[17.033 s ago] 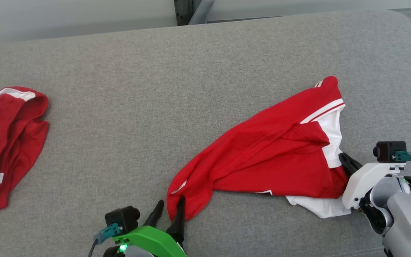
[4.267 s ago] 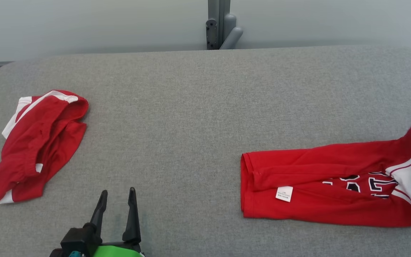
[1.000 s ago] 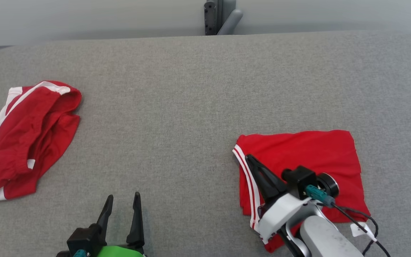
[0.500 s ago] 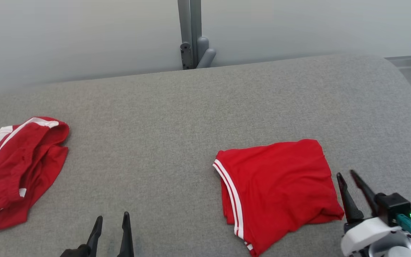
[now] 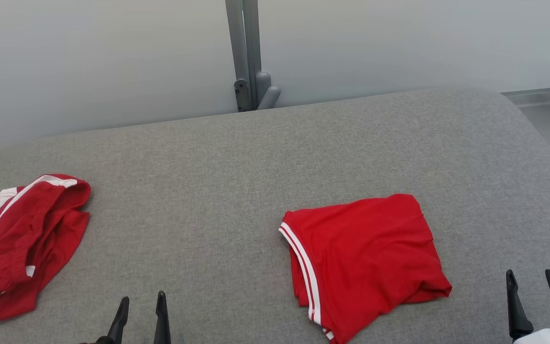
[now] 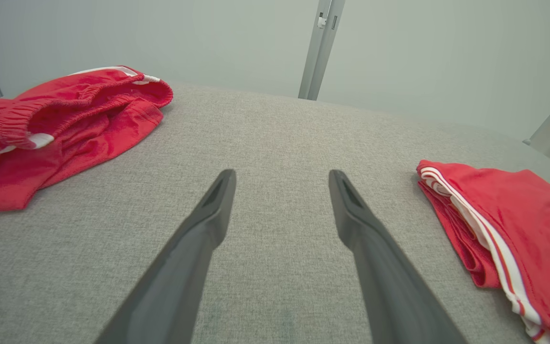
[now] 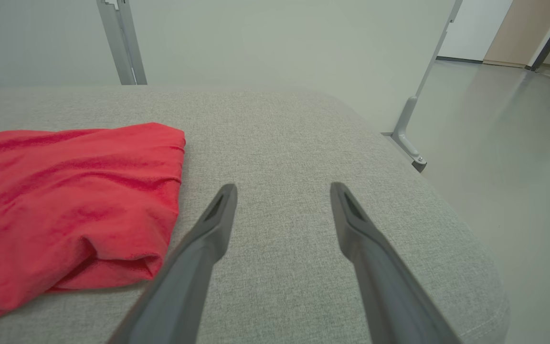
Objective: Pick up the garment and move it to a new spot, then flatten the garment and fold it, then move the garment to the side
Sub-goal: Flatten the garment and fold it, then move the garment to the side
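The red garment [image 5: 365, 260] lies folded into a rough square on the grey table's right half, its white-striped edge facing left. It also shows in the left wrist view, garment [image 6: 509, 224], and in the right wrist view, garment [image 7: 65, 200]. My right gripper [image 5: 530, 279] stands open at the lower right, apart from the fold, and nothing is between its fingers [image 7: 217, 215]. At the bottom left my left gripper [image 5: 142, 306] is open and empty, over bare cloth, its fingers [image 6: 351, 205] spread.
A second red garment [image 5: 22, 243] lies crumpled at the table's left edge. A grey post [image 5: 246, 52] stands behind the table [image 5: 208, 167]. The table's rounded right end [image 7: 447, 229] drops to the floor just beyond my right gripper.
My right gripper opened, let go of the folded garment and drew back to the lower right. The camera tilted up, so the whole picture shifted down. The left gripper stays open.
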